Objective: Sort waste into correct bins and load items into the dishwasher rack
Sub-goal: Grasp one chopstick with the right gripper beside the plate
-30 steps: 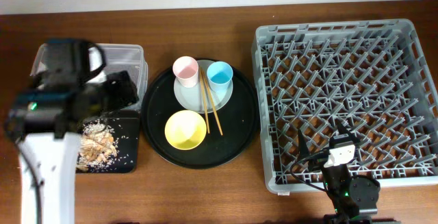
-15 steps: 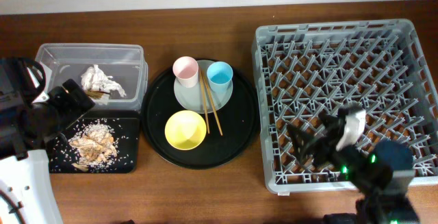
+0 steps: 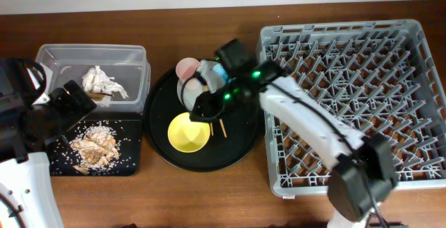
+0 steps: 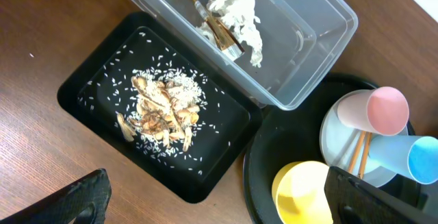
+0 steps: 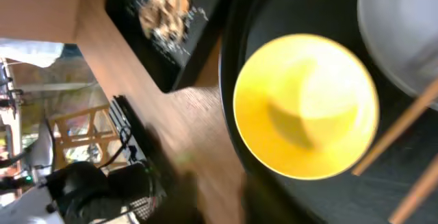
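Observation:
Seen from overhead, my right gripper point(image 3: 203, 107) hovers over the round black tray, just above the yellow bowl point(image 3: 188, 132) and beside the pale plate point(image 3: 182, 92). Its fingers are a dark blur in the right wrist view, over the yellow bowl point(image 5: 304, 107). The pink cup point(image 3: 187, 67) shows; the arm hides the light blue cup from overhead. My left gripper point(image 4: 233, 203) is open and empty, above the black tray point(image 4: 89, 80) of food scraps point(image 4: 161, 104). Tissue point(image 4: 236, 5) and wrapper point(image 4: 219, 32) lie in the clear tub point(image 4: 301, 80). Chopsticks point(image 4: 359, 152) rest on the plate point(image 4: 335, 131).
The grey dishwasher rack point(image 3: 348, 67) fills the right side, and my right arm stretches across its left half. The round black tray point(image 3: 247, 137) sits between rack and bins. The left arm's body point(image 3: 28, 179) stands at the left edge.
My right arm swung from the rack's front edge across to the round tray, above the yellow bowl. My left arm drew back from the tub and has since stayed still.

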Controlling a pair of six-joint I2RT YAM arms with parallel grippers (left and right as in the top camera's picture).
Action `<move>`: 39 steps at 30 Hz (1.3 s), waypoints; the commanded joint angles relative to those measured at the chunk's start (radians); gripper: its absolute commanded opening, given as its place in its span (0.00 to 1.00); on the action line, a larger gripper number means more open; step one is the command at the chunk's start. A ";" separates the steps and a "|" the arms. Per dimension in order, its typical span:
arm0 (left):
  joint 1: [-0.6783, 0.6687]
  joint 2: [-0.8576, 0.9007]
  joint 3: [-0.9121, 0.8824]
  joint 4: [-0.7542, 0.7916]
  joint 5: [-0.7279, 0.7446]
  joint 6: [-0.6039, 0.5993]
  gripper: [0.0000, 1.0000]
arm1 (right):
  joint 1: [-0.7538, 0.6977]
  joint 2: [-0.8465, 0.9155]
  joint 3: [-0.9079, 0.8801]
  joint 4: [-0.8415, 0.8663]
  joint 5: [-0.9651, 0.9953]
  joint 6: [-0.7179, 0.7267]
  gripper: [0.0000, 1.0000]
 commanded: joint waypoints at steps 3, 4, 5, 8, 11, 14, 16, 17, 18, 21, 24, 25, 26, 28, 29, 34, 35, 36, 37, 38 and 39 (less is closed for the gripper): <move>0.003 -0.001 0.009 -0.001 0.001 -0.009 0.99 | 0.069 0.086 0.009 0.033 0.458 0.174 0.19; 0.003 -0.001 0.009 -0.001 0.001 -0.009 0.99 | 0.078 0.086 0.009 0.043 0.498 0.177 0.21; 0.003 -0.001 0.009 -0.001 0.001 -0.009 0.99 | 0.090 0.086 0.009 0.057 0.556 0.177 0.22; 0.003 -0.001 0.009 -0.001 0.001 -0.009 0.99 | 0.147 0.107 0.009 0.086 0.745 0.177 0.25; 0.003 -0.001 0.009 -0.001 0.001 -0.009 0.99 | 0.172 0.123 0.001 0.142 0.773 0.176 0.25; 0.003 -0.001 0.009 -0.001 0.001 -0.009 0.99 | 0.172 0.135 -0.004 0.179 0.774 0.177 0.26; 0.003 -0.001 0.009 -0.002 0.001 -0.009 0.99 | 0.172 0.138 -0.010 0.194 0.790 0.177 0.26; 0.003 -0.001 0.009 -0.002 0.001 -0.009 0.99 | 0.172 0.143 -0.012 0.193 0.808 0.177 0.26; 0.003 -0.001 0.009 -0.001 0.001 -0.009 0.99 | 0.172 0.147 -0.019 0.194 0.822 0.177 0.26; 0.003 -0.001 0.009 -0.001 0.001 -0.009 0.99 | 0.172 0.147 -0.040 0.197 0.822 0.177 0.26; 0.003 -0.001 0.009 -0.001 0.001 -0.009 0.99 | 0.172 0.151 -0.042 0.205 0.821 0.181 0.26; 0.003 -0.001 0.009 -0.001 0.001 -0.009 0.99 | 0.172 0.162 -0.042 0.212 0.821 0.181 0.26; 0.003 -0.001 0.009 -0.001 0.001 -0.009 0.99 | 0.172 0.178 -0.042 0.212 0.821 0.181 0.26; 0.003 -0.001 0.009 -0.001 0.001 -0.009 0.99 | 0.172 0.210 -0.042 0.212 0.817 0.199 0.26; 0.003 -0.001 0.009 -0.001 0.001 -0.009 0.99 | 0.172 0.220 -0.042 0.212 0.818 0.199 0.26; 0.003 -0.001 0.009 -0.001 0.001 -0.009 0.99 | 0.172 0.237 -0.042 0.220 0.819 0.199 0.26; 0.003 -0.001 0.009 -0.001 0.001 -0.009 0.99 | 0.172 0.245 -0.042 0.220 0.819 0.199 0.25; 0.003 -0.001 0.009 -0.001 0.001 -0.009 0.99 | 0.172 0.254 -0.042 0.220 0.819 0.198 0.26; 0.003 -0.001 0.009 -0.001 0.001 -0.009 0.99 | 0.172 0.259 -0.042 0.220 0.818 0.199 0.25; 0.003 -0.001 0.009 -0.001 0.001 -0.009 0.99 | 0.172 0.261 -0.042 0.219 0.819 0.198 0.25; 0.003 -0.001 0.009 -0.001 0.001 -0.009 0.99 | 0.172 0.261 -0.042 0.220 0.819 0.198 0.25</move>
